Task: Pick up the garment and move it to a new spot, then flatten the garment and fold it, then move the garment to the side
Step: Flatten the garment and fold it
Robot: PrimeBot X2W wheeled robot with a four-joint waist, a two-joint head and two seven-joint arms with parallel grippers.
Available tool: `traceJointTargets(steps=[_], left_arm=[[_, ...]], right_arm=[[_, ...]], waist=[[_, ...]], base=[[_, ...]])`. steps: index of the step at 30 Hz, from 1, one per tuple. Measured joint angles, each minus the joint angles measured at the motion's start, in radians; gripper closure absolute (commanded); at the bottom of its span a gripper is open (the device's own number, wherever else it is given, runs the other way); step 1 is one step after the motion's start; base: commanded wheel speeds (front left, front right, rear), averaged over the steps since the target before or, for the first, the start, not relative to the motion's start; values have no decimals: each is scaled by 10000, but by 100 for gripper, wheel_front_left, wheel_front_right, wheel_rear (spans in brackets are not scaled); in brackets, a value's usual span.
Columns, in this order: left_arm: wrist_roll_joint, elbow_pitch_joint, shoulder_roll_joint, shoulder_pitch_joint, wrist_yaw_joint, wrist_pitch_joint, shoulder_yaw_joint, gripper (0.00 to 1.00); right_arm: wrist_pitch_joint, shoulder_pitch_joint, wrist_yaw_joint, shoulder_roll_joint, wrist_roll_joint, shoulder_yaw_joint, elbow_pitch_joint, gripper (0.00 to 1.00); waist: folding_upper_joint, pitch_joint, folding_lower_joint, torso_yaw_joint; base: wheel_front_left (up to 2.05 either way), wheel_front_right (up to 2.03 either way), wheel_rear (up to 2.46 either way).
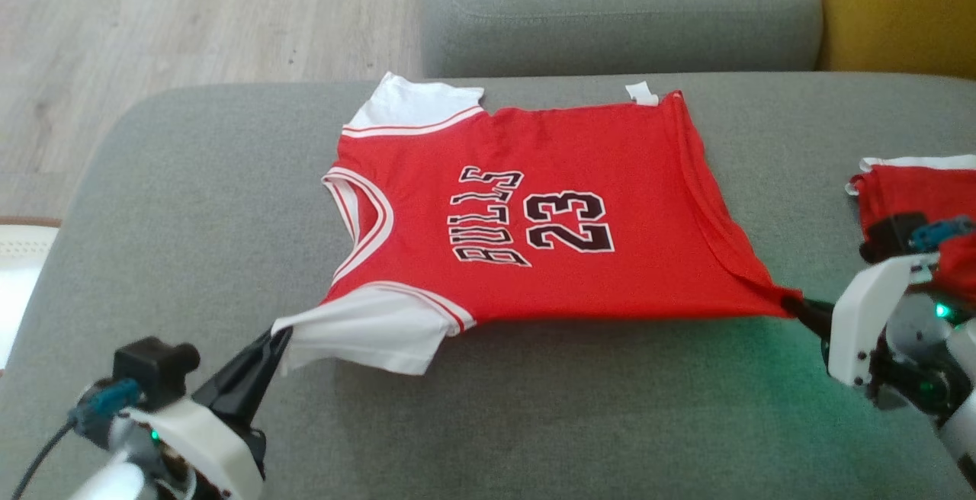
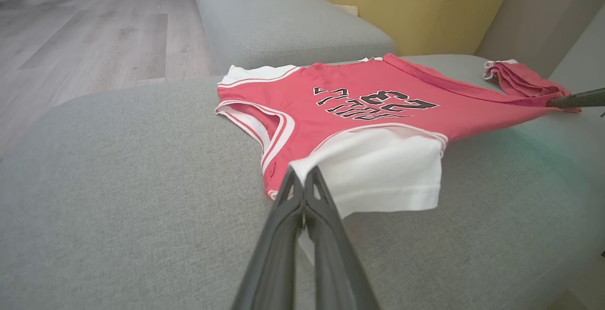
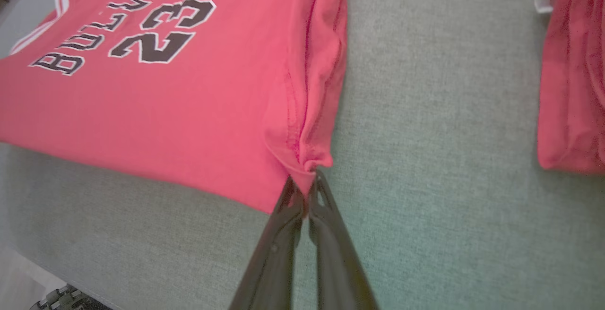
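Note:
The garment point(image 1: 534, 218) is a red jersey with white sleeves and black "BULLS 23" lettering, spread flat on the grey cushion point(image 1: 191, 203), neck towards the left. My left gripper point(image 1: 280, 334) is shut on the near white sleeve's corner; in the left wrist view the garment point(image 2: 373, 111) stretches away from that gripper point(image 2: 302, 174). My right gripper point(image 1: 789, 306) is shut on the near bottom hem corner; the right wrist view shows red cloth of the garment point(image 3: 165, 88) bunched at this gripper point(image 3: 306, 182). The cloth is pulled taut between both grips.
A second red garment point(image 1: 915, 195), folded, lies on the cushion at the far right, behind my right wrist. Another grey cushion point(image 1: 618, 12) and a yellow one point(image 1: 892, 4) stand behind. Wooden floor point(image 1: 175, 20) lies past the cushion's left edge.

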Motion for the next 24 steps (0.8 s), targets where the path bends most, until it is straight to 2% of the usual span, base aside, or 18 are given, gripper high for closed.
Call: traceJointTargets(steps=[3,8,14,24], left_arm=[[167,-209,199,-151,71,205,4,100],[476,-96,217,-981,52,512,-27,100],[617,656,178,-2197,-261,784,-142,100],[790,2067,-198,-4096,-654,1053,-717,100]], right_arm=[[288,-9,0,25,-311,-360,-309,100],[802,-182,0,372,-834,-984,-424,100],[1367,-737,0,736,-1582,-1452,-447,100],[2071,-1797,0,1078,-2516,-1693,-140,100]], waist=[[0,171,0,-36],[0,603,0,-122],[0,1128,0,-233],[0,1931,1,-278]], base=[[0,0,0],[0,0,0],[0,0,0],[0,0,0]])
